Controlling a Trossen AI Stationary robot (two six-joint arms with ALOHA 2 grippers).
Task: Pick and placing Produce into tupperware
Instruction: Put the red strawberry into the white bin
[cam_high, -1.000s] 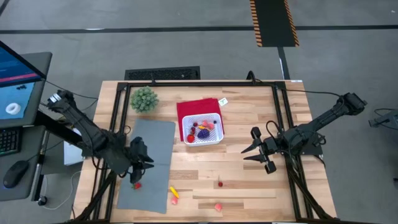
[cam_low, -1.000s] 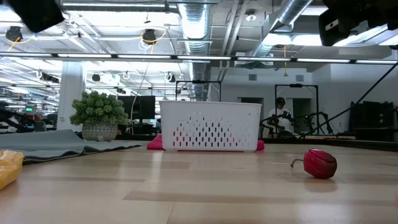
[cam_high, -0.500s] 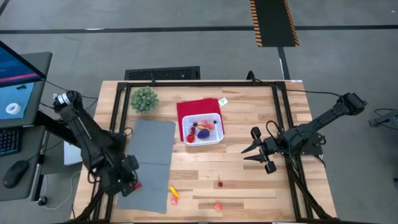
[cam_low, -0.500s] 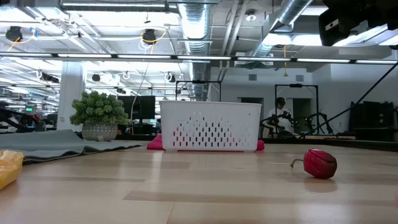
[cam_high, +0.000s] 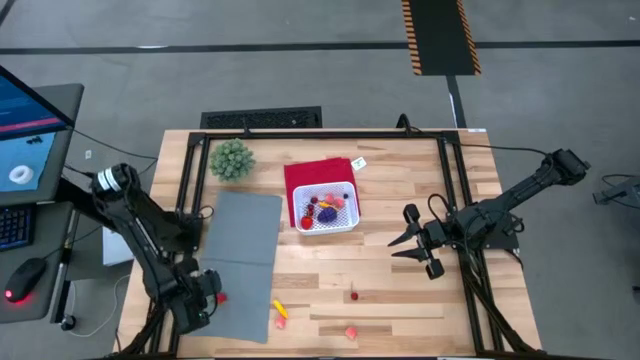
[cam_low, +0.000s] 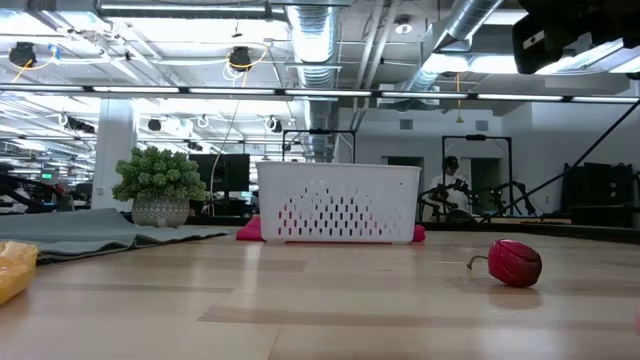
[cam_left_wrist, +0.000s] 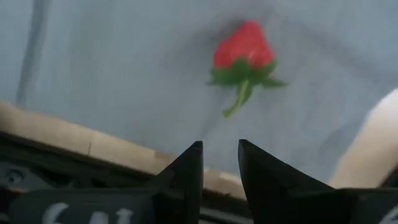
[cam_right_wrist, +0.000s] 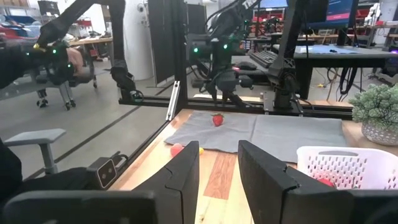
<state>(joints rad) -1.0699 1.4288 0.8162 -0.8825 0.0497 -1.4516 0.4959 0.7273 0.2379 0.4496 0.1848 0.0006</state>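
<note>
Partly done. Basket (cam_high: 327, 209) at table centre, on red cloth (cam_high: 304, 175), already holds several produce pieces.

Left outside: strawberry (cam_high: 221, 297) on grey mat (cam_high: 243, 250), front-left; three pieces along front edge.

Left gripper (cam_high: 200, 297) beside strawberry, jaws parted, empty. Right gripper (cam_high: 410, 241) parked right side, parted, empty.

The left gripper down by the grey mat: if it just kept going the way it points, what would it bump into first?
Probably the mat. The left gripper, fingers slightly apart and holding nothing, points down at the grey mat with the berry lying just to one side. It might touch the berry first; depth is hard to judge.
</note>
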